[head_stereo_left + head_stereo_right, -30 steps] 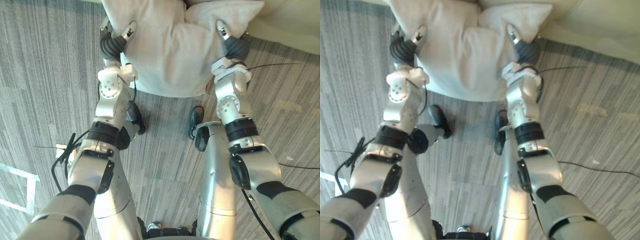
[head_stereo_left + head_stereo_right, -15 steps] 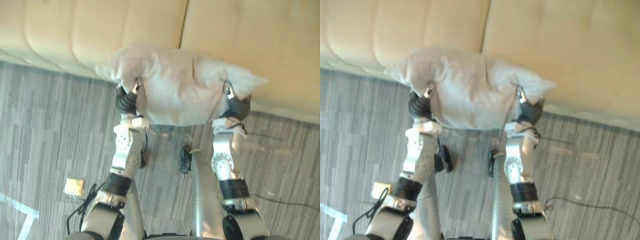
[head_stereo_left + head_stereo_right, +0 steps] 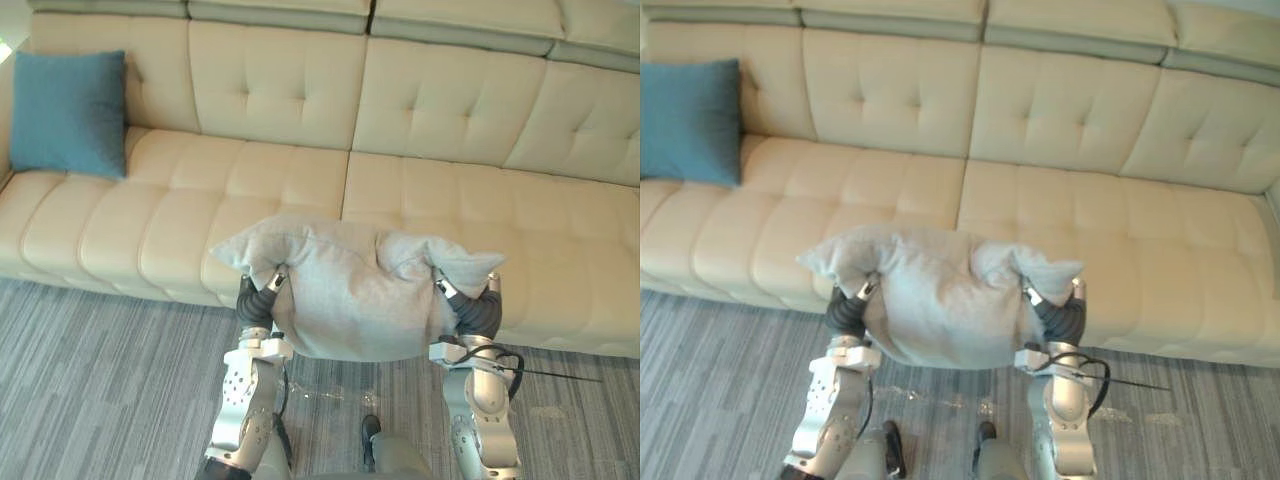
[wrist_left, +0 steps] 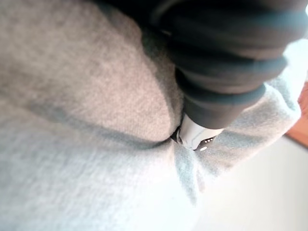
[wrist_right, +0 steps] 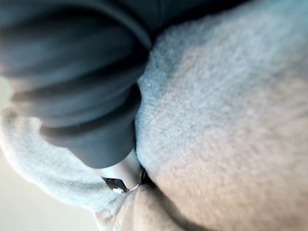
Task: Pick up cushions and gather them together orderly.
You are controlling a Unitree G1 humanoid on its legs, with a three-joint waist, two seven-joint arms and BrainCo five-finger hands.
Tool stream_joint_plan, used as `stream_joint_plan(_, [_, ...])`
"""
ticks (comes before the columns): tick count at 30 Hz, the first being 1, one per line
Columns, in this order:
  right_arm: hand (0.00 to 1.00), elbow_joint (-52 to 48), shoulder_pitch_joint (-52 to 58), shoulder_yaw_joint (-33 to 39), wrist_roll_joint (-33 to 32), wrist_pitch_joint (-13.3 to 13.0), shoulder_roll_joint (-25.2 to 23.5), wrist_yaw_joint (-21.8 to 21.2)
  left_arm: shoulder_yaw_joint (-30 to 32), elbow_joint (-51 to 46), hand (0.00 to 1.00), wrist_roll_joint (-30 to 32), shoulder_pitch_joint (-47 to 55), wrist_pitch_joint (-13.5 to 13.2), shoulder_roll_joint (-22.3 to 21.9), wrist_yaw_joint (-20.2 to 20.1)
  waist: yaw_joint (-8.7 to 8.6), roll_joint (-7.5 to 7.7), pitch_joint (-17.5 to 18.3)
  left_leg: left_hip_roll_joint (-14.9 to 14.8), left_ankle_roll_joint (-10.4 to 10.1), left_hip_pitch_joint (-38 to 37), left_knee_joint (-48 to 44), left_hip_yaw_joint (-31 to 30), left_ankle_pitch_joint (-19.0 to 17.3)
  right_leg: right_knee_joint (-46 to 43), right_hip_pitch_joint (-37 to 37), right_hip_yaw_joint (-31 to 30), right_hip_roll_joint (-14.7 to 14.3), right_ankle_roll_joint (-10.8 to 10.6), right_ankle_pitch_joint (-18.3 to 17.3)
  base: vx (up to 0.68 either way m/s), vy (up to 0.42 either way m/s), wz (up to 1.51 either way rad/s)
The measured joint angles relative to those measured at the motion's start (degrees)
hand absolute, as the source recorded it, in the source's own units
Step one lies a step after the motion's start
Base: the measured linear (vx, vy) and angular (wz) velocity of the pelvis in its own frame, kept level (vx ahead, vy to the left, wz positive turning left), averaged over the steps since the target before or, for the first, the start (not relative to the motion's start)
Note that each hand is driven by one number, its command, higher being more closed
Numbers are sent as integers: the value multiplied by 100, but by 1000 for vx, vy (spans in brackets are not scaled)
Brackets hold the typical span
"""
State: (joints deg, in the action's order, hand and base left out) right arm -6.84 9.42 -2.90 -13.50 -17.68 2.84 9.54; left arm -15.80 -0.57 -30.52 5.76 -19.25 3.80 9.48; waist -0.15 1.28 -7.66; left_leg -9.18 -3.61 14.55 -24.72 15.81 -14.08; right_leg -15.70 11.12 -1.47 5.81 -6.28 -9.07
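1. Cushion, grey, is held off the floor between the left hand and right hand, at the front edge of the cream sofa.
2. Each hand is sunk into one side of it; both clamp it.
3. Blue cushion stands upright at the sofa's left end.

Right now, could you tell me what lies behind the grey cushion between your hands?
Behind the grey cushion is the cream sofa; its seat shows above and beside it. The seat's front edge directly behind is covered. A blue cushion leans at the sofa's left end.
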Motion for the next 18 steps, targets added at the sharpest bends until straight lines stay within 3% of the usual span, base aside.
stream_joint_plan(2, [100, 218, 11, 0, -2, 37, 1, -13, -4, 99, 100, 1, 10, 25, 17, -6, -23, 0, -4, 43, 2, -141, 96, -8, -4, -489, 160, -3, 11, -6, 3, 69, 55, -7])
stream_joint_plan(3, [100, 518, 28, 3, -2, 96, 2, -17, -37, 237, 100, 3, 18, 119, 116, -18, -59, 33, -27, 88, 5, -425, 226, -17, -7, -1430, 444, -1, 39, -94, 55, 36, 47, -1])
stream_joint_plan(5, [100, 646, 53, 2, 2, 152, -1, -18, -75, 242, 100, 12, 66, 181, 245, -23, -80, 83, -57, 116, 52, -636, 289, -22, -66, -2097, 649, 7, 77, -211, 214, 20, 18, -1])
stream_joint_plan(6, [100, 770, 50, 1, 9, 170, 14, -23, -104, 242, 100, 16, 90, 230, 336, -25, -81, 134, -91, 153, 180, -889, 443, -75, -194, -2805, 945, 106, 158, -48, 569, 17, 6, -6])
stream_joint_plan(7, [100, 821, 40, 2, 9, 174, 47, -23, -104, 242, 100, 24, 107, 233, 344, -26, -81, 118, -99, 164, 212, -944, 510, -107, -193, -2901, 1006, 144, 165, 10, 540, 24, -3, -5])
stream_joint_plan(8, [100, 849, 45, -5, 10, 190, 48, -27, -110, 241, 100, 42, 132, 231, 351, -27, -113, 75, -111, 177, 199, -1009, 611, -136, -201, -2836, 1019, 208, 172, 76, 365, 80, 8, -4])
stream_joint_plan(9, [100, 848, 30, -26, 12, 197, 94, -68, -110, 229, 100, 60, 117, 210, 363, -27, -117, 103, -97, 190, 186, -1100, 822, -196, -207, -2154, 1106, 417, 155, 134, 39, 106, -12, -4])
stream_joint_plan(10, [100, 848, 27, -25, 11, 198, 105, -70, -110, 229, 100, 62, 112, 209, 367, -27, -117, 99, -99, 188, 183, -1108, 843, -211, -208, -1983, 1118, 429, 133, 133, 46, 130, -25, -8])
stream_joint_plan(11, [100, 850, 25, -26, 12, 213, 173, -104, -113, 230, 100, 67, 112, 214, 398, -29, -123, 97, -99, 183, 155, -1178, 969, -232, -204, -1091, 1099, 449, 32, 145, 173, 225, -81, 1])
stream_joint_plan(12, [100, 850, 23, -20, 12, 243, 245, -141, -145, 230, 100, 73, 118, 222, 468, -32, -147, 151, -77, 213, 55, -1284, 1057, -243, -165, 93, 974, 435, -38, 128, 701, 265, -106, 6])
stream_joint_plan(13, [100, 850, 25, -13, 12, 246, 256, -152, -165, 230, 100, 75, 123, 223, 503, -40, -181, 202, -53, 250, -29, -1322, 1044, -263, -197, 480, 934, 393, -34, 154, 917, 386, -190, 28])
stream_joint_plan(14, [100, 856, 23, -3, 11, 253, 279, -155, -194, 256, 100, 81, 129, 234, 543, -82, -292, 298, -40, 344, -231, -1441, 965, -363, -298, 790, 812, 240, 3, 393, 1693, 307, -179, 22])
stream_joint_plan(16, [100, 897, -39, 33, 10, 257, 472, -155, -302, 329, 100, 106, 119, 257, 418, -90, -300, -107, -28, 47, -337, -1502, 975, -601, -350, 466, 867, 339, -270, 467, 1403, 402, -183, -2])
stream_joint_plan(18, [100, 898, -66, 60, 6, 301, 507, -155, -327, 342, 100, 119, 116, 259, 380, -108, -303, -237, -10, -168, -422, -1517, 828, -782, -310, 74, 961, 441, -480, 607, 1012, 370, -165, -9])
